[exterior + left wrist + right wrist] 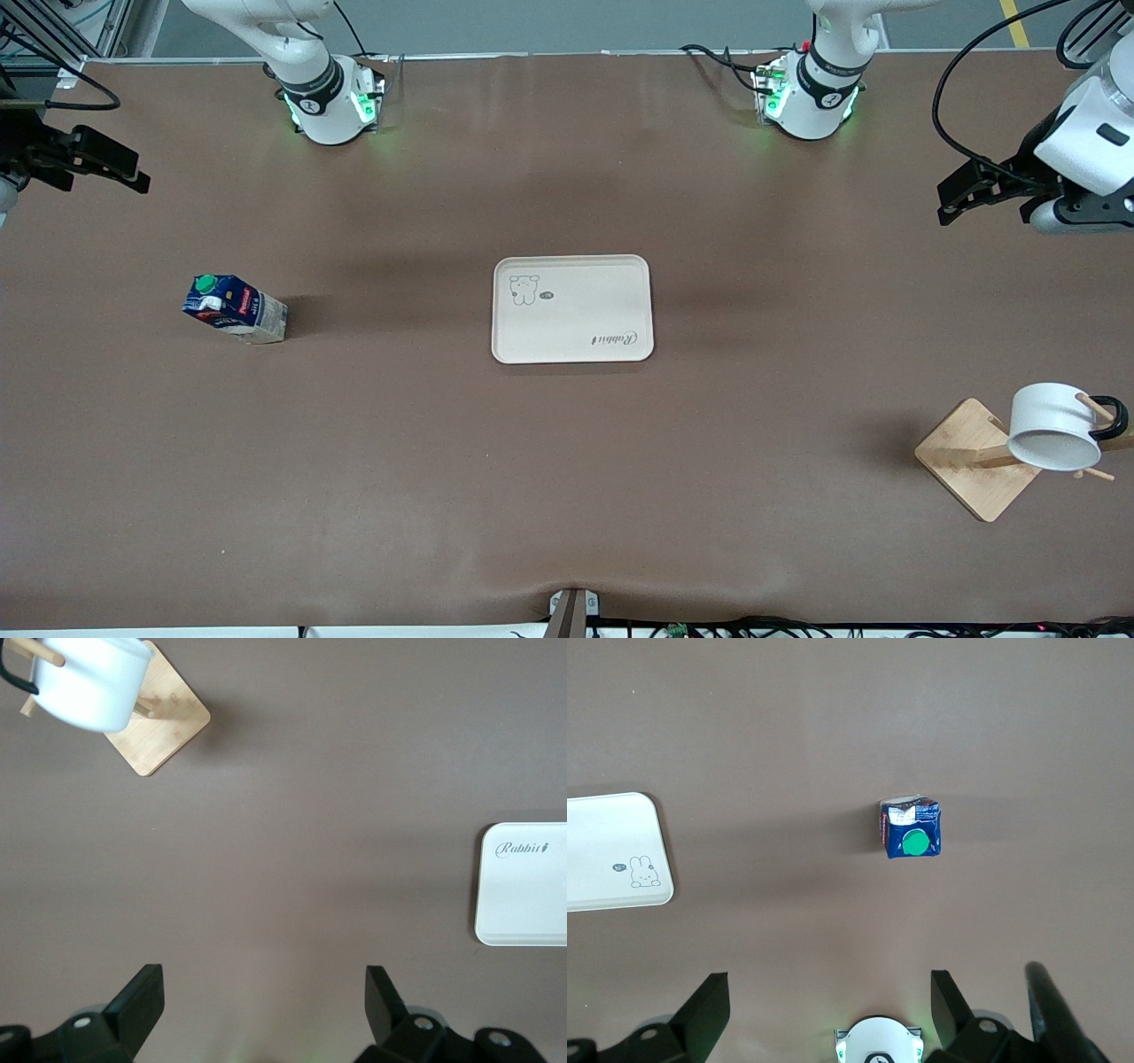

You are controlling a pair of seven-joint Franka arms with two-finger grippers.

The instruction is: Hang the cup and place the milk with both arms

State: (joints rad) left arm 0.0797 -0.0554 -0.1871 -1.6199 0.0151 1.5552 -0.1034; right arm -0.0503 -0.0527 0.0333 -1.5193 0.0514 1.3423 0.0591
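Observation:
The white cup (1054, 425) hangs by its black handle on a peg of a wooden rack (974, 461) at the left arm's end of the table; it also shows in the left wrist view (89, 682). The dark blue milk carton (235, 308) with a green cap stands upright on the table at the right arm's end, and shows in the right wrist view (912, 828). My left gripper (955, 199) is open and empty, raised over the table's left-arm end (264, 1001). My right gripper (131, 175) is open and empty, raised over the right-arm end (830, 1005).
A pale tray (572, 350) with a rabbit drawing lies at the table's middle, also seen in the left wrist view (523, 921) and the right wrist view (611, 877). The arm bases (328, 106) (806, 102) stand along the edge farthest from the front camera.

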